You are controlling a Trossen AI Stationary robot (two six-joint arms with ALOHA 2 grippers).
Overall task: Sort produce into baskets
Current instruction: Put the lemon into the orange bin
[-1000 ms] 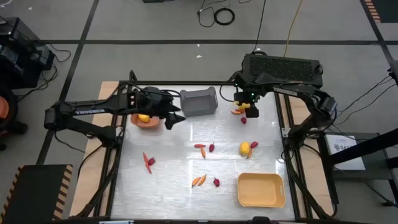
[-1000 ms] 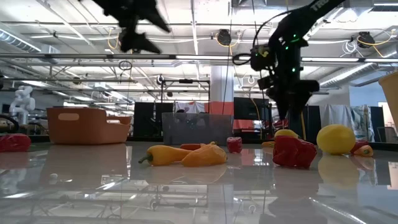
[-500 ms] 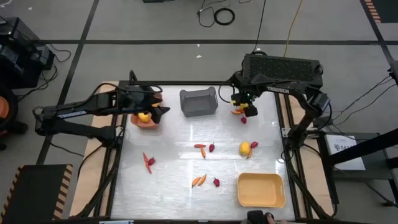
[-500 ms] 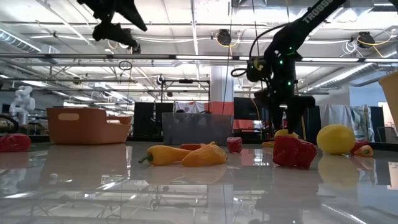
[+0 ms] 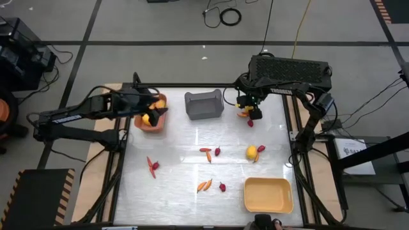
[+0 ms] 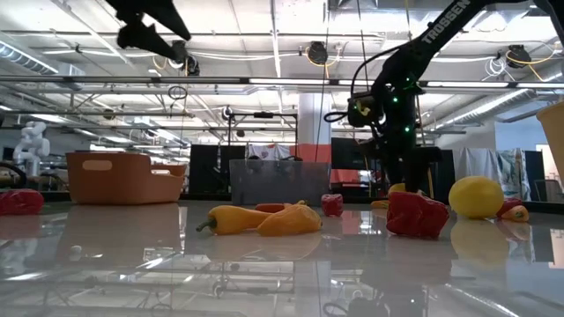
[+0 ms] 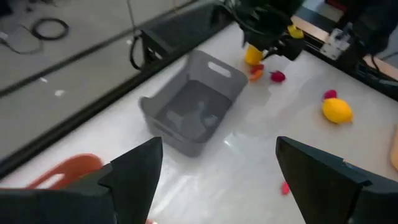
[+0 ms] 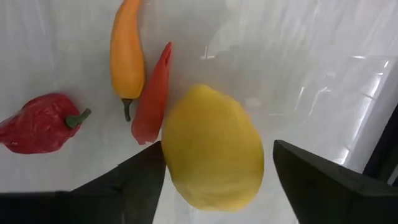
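Right pincer (image 8: 211,186) spread open, straddling yellow fruit (image 8: 212,148) on table (image 8: 323,56), not gripping; needs closing. Left pincer (image 7: 214,168) released near orange bin (image 5: 152,122).

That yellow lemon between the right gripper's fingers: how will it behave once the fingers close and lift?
The lemon looks smooth and rounded, so it may slip or squirt sideways if the right gripper closes off-centre. On the glossy table it would probably roll if nudged, likely bumping the red pepper touching it.
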